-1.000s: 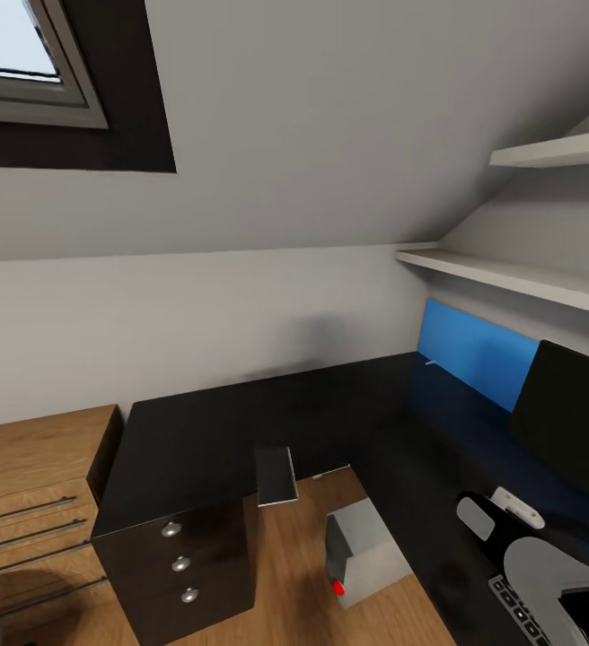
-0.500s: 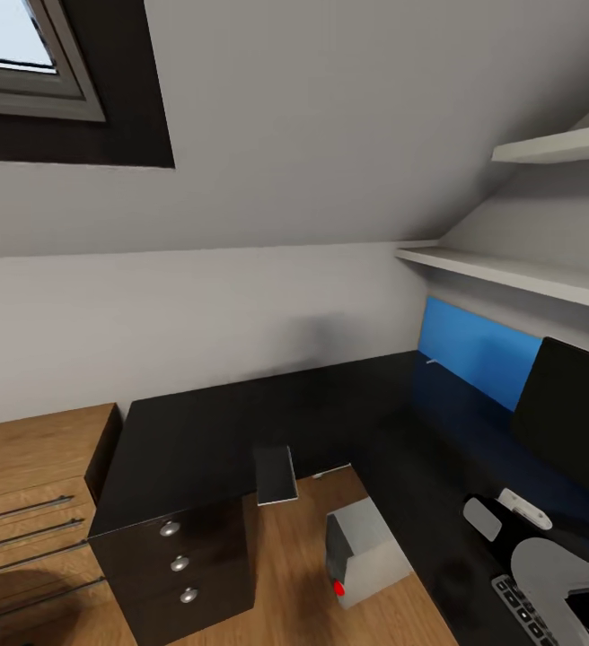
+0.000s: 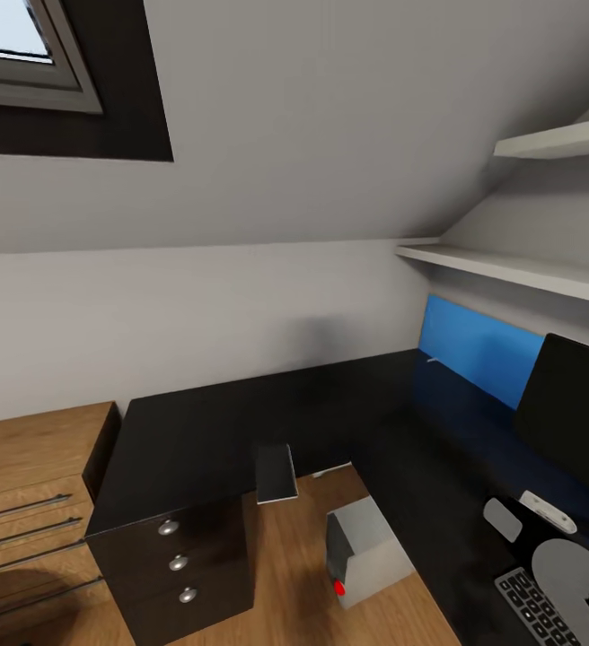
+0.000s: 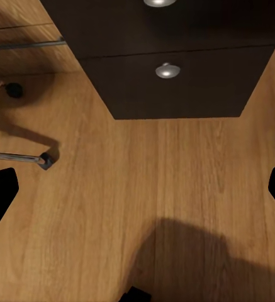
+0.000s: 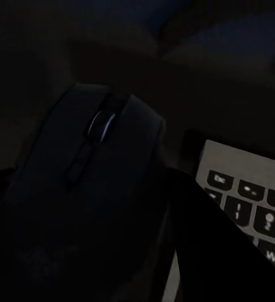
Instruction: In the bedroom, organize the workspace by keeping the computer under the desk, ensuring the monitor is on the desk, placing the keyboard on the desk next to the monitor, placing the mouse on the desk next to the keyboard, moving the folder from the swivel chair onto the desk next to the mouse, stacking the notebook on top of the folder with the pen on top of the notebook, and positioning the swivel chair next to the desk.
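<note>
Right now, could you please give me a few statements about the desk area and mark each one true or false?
1. The computer stands on the floor beside the desk. True.
2. The monitor lies flat on the floor. False: it stands upright on the desk, by the blue panel.
3. The mouse sits close beside the keyboard in the right wrist view. True.
4. The notebook is on the upper wall shelf. False: it lies at the desk's edge, above the drawers.
5. The left wrist view looks at the monitor. False: it faces the wood floor and drawer fronts.
</note>
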Robot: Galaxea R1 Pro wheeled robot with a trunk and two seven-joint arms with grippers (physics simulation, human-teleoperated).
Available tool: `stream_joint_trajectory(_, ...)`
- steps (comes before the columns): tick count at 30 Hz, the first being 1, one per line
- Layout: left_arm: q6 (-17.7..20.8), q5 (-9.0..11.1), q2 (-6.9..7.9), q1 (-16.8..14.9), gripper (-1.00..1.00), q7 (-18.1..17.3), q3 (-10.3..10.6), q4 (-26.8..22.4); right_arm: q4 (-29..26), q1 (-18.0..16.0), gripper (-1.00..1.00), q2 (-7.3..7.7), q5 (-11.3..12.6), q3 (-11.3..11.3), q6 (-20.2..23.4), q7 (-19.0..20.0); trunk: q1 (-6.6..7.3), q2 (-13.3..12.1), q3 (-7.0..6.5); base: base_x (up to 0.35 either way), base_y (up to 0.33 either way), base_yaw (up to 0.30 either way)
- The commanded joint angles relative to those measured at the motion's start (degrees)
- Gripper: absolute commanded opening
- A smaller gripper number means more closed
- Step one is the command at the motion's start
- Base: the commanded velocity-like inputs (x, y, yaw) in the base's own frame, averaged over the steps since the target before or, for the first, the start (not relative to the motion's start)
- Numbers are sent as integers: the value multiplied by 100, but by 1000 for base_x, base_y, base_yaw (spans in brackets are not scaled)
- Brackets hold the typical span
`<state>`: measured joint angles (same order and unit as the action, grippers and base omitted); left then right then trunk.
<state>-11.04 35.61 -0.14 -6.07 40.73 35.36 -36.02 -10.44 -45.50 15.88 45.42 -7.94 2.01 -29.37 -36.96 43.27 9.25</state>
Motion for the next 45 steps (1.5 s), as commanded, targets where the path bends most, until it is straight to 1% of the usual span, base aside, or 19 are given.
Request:
stream_joint_trajectory(1,-39,60,5,-8,100,31,39,-2,-10,-3,-100,7,56,-49,9,-34,-24,49,28,0,0,0)
stream_joint_trajectory(40,-30,60,5,-8,100,21,48,-1,-10,-3,-100,3,46,-84,10,-39,-881,1613,728,0,0,0)
stream_joint_trajectory(45,-30,60,5,-8,100,8,47,6,-10,-3,-100,4,46,-84,138,-43,-990,1814,818,0,0,0)
